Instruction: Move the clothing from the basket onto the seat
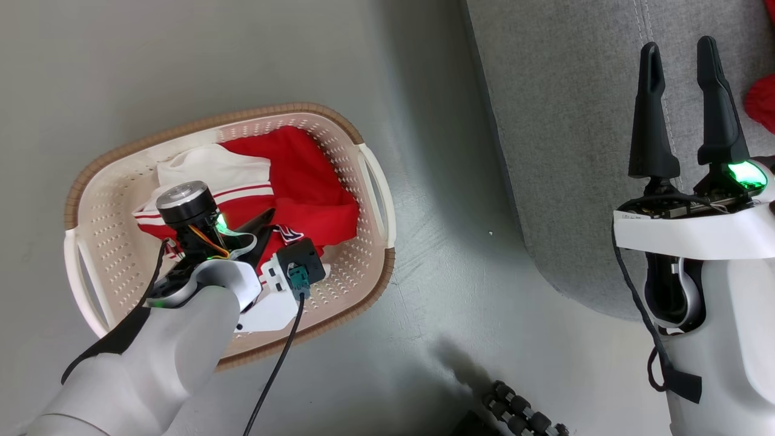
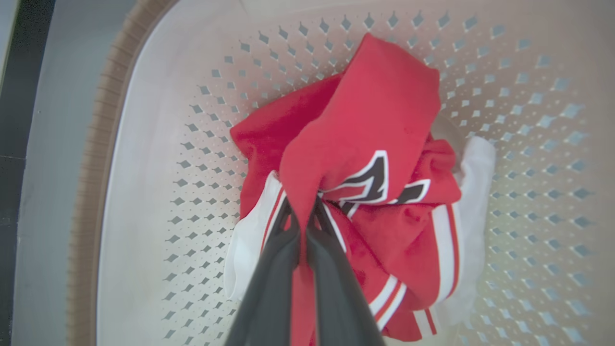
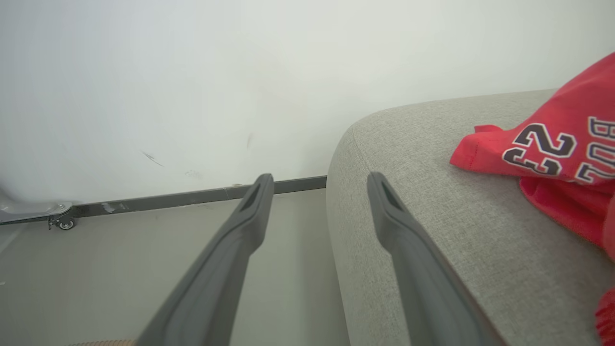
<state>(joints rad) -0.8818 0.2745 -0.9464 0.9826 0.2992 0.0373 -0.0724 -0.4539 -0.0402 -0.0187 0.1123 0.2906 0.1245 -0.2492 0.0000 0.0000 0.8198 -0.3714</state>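
Clamped a fold of the clothing point(image 2: 365, 120) between the shut fingers of the left gripper point(image 2: 302, 211), the rest of the red-and-white heap bunched just past the tips and the perforated wall of the basket point(image 2: 158, 144) curving close beyond. Spread the right gripper point(image 1: 678, 47) wide with nothing in it, the rounded corner of the seat point(image 3: 432, 216) just ahead of its right finger and another red garment point(image 3: 552, 144) lying farther ahead to the right. Angled the left forearm point(image 1: 175, 345) steeply down over the basket's brown rim.
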